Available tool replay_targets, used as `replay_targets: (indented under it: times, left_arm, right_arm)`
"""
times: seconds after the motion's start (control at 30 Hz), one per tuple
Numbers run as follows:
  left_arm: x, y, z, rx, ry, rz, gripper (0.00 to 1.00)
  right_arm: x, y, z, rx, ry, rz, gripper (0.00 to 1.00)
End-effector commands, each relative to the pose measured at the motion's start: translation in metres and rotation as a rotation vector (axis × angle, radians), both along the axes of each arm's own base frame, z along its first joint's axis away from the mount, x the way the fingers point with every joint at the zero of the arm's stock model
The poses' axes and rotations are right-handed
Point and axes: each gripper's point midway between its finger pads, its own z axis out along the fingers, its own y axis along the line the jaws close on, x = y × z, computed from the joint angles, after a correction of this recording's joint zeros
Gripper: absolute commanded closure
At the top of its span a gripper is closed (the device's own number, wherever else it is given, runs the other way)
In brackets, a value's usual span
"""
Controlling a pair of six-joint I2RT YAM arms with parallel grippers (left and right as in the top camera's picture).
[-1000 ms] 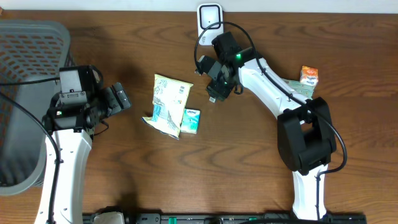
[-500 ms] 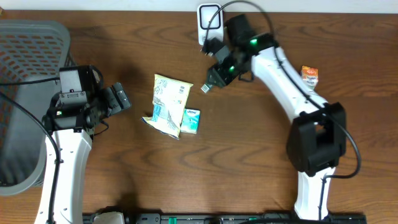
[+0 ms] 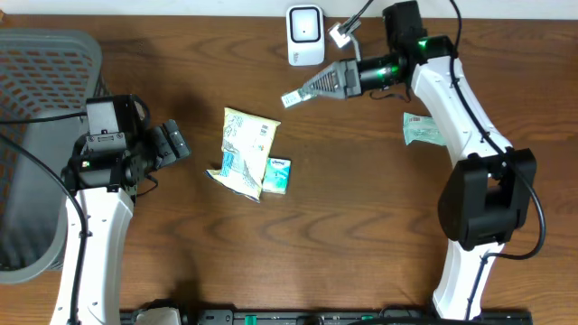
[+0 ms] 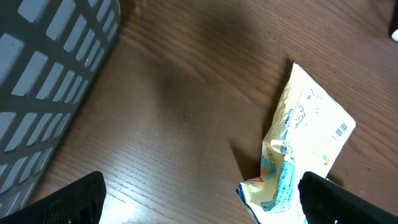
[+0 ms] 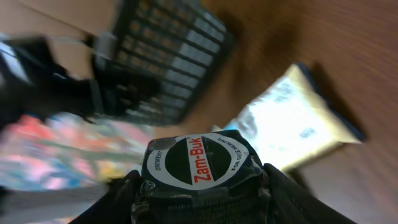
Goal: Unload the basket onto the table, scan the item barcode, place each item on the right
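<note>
My right gripper [image 3: 327,84] hangs above the table's back, pointing left, just below the white scanner [image 3: 305,34]. It is shut on the item [image 3: 296,96], a dark wrapped ointment tin. In the right wrist view the tin [image 5: 200,163] shows a round "Zam-Buk" label and fills the space between the jaws of the right gripper [image 5: 202,190]. No barcode shows on it. My left gripper [image 3: 177,142] rests at the left, open and empty. In the left wrist view the left gripper [image 4: 199,208] has its two fingertips [image 4: 71,199] far apart over bare wood.
A yellow snack packet [image 3: 246,149] and a small teal box [image 3: 278,174] lie mid-table; the packet [image 4: 308,134] lies to the right of the left gripper. A green packet [image 3: 423,131] lies under the right arm. A grey mesh basket [image 3: 41,135] fills the left edge.
The right arm has swung from mid-table up, carrying the item. It now points left beside the scanner. The left arm has not moved.
</note>
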Motion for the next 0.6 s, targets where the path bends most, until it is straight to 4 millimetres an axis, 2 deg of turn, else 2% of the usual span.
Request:
replay_targets:
  times: [0.0, 0.23, 0.43, 0.57]
  left_arm:
    - [0.0, 0.001, -0.001, -0.003, 0.004, 0.004, 0.02]
    - [0.0, 0.001, -0.001, -0.003, 0.004, 0.004, 0.02]
    - [0.0, 0.001, -0.001, -0.003, 0.004, 0.004, 0.02]
    - [0.0, 0.001, -0.001, -0.003, 0.004, 0.004, 0.02]
  right_arm:
    - [-0.008, 0.001, 0.04, 0.114, 0.151, 0.014, 0.48]
    - [0.008, 0.003, 0.026, 0.021, 0.132, -0.07, 0.53]
    - [0.039, -0.001, -0.015, -0.241, -0.023, -0.233, 0.53]
    - [0.069, -0.01, -0.039, -0.468, -0.195, -0.372, 0.53]
